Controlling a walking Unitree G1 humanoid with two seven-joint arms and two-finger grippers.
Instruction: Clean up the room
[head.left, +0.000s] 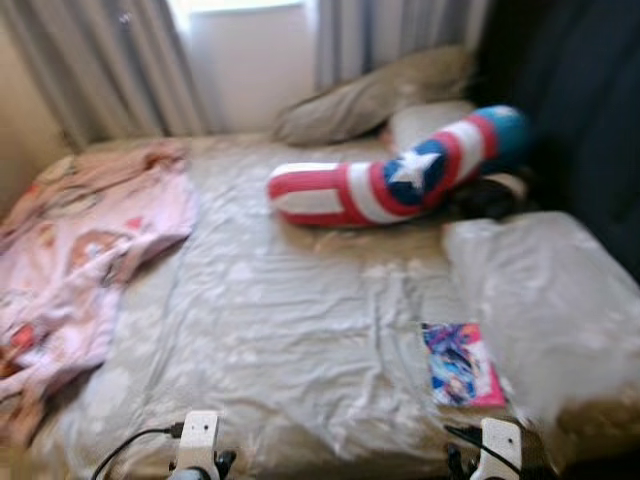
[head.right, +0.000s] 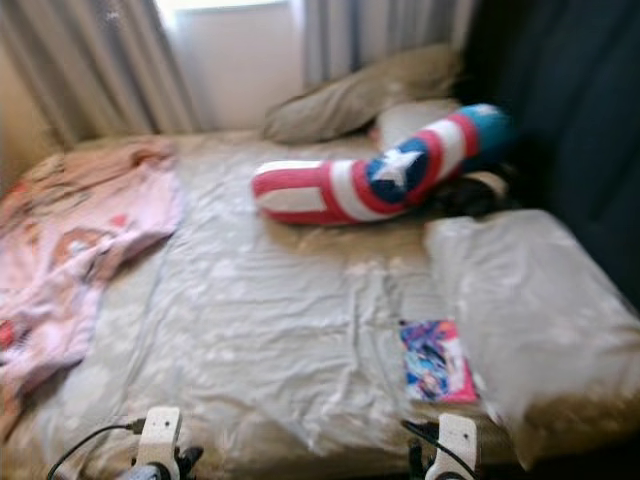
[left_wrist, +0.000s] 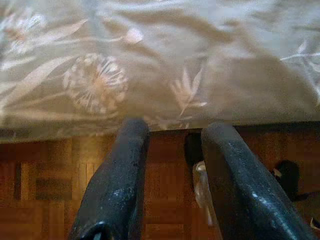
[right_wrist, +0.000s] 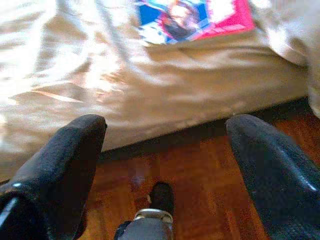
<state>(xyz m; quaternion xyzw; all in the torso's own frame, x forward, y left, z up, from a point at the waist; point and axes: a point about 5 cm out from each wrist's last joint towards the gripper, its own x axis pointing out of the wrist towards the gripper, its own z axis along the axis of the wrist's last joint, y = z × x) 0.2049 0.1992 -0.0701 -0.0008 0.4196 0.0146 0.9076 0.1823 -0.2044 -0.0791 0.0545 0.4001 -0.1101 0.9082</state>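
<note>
Book (head.left: 461, 363) flat on bed (head.left: 300, 330), near side edge, beside pillow (head.left: 545, 300). Thin, light, likely floppy; take by near edge. Right gripper (right_wrist: 165, 150) spread wide, empty; left gripper (left_wrist: 172, 165) parted, empty.

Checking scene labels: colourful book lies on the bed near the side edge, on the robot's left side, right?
Not quite. The colourful book lies on the bed near the side edge, but on the robot's right side, beside the pale pillow. The left eye view shows it.
</note>
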